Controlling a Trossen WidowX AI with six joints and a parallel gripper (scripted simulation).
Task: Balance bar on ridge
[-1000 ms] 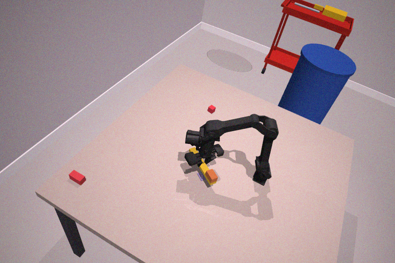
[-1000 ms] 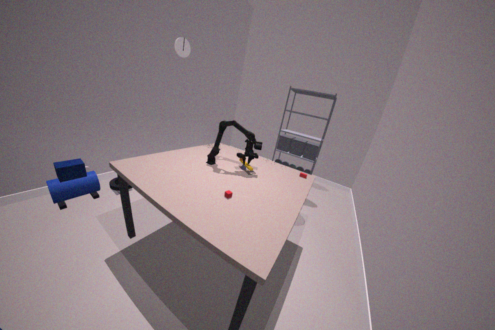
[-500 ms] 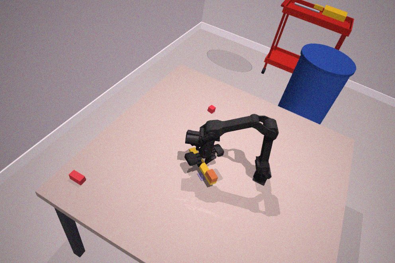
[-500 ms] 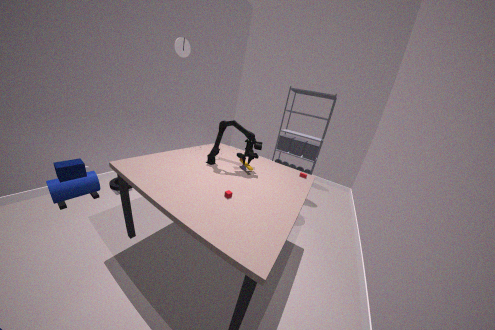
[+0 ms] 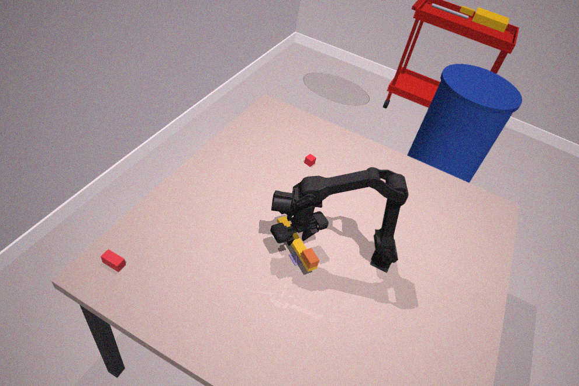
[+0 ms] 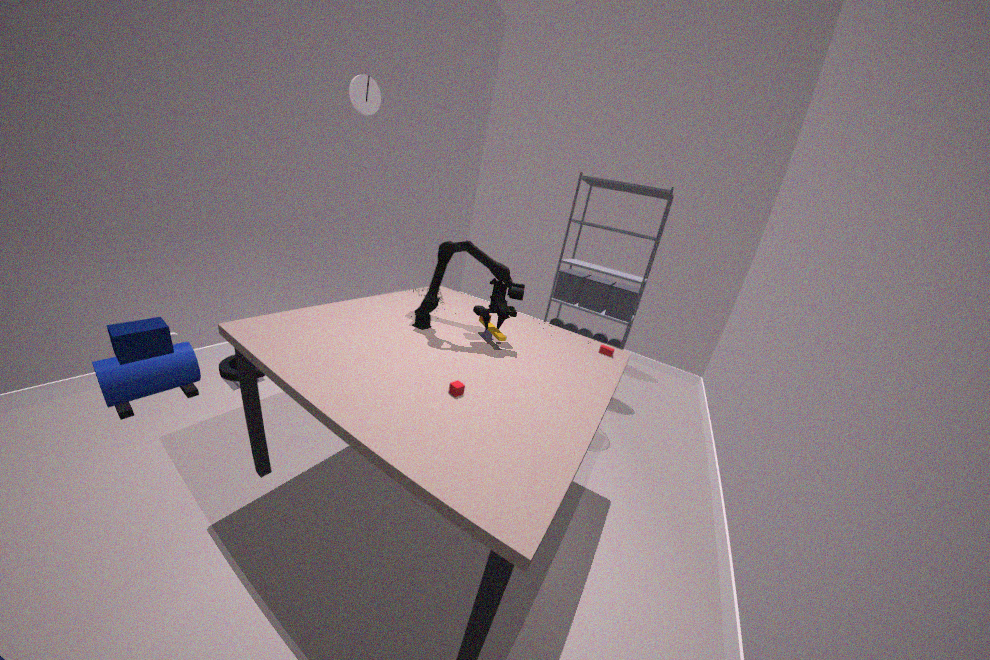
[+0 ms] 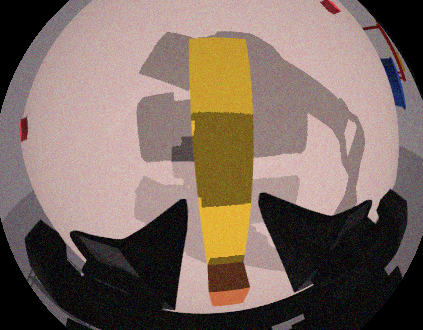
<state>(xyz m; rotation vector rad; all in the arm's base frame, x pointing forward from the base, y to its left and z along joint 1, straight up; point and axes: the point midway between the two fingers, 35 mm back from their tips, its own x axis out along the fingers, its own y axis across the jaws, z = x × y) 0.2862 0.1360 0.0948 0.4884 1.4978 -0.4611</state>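
The yellow bar (image 5: pixel 297 246) (image 6: pixel 498 335) (image 7: pixel 222 160) lies between my fingers, with an orange block (image 5: pixel 310 258) (image 7: pixel 229 276) on one end. My gripper (image 5: pixel 297 238) (image 7: pixel 223 201) is open around the bar's middle. The wrist view shows a gap on each side of the bar. A small purple shape (image 5: pixel 294 258), which looks like part of the ridge, shows beside the bar in the top view. The rest of the ridge is hidden. The bar appears raised above its shadow, but I cannot tell whether it is exactly level or touches the ridge.
A small red cube (image 5: pixel 310 159) (image 6: pixel 456 389) and a longer red block (image 5: pixel 113 260) (image 6: pixel 606 351) lie on the table (image 5: pixel 199 291) (image 6: pixel 356 373), away from the bar. My arm's base (image 5: pixel 383 257) (image 6: pixel 421 319) stands to the bar's right in the top view.
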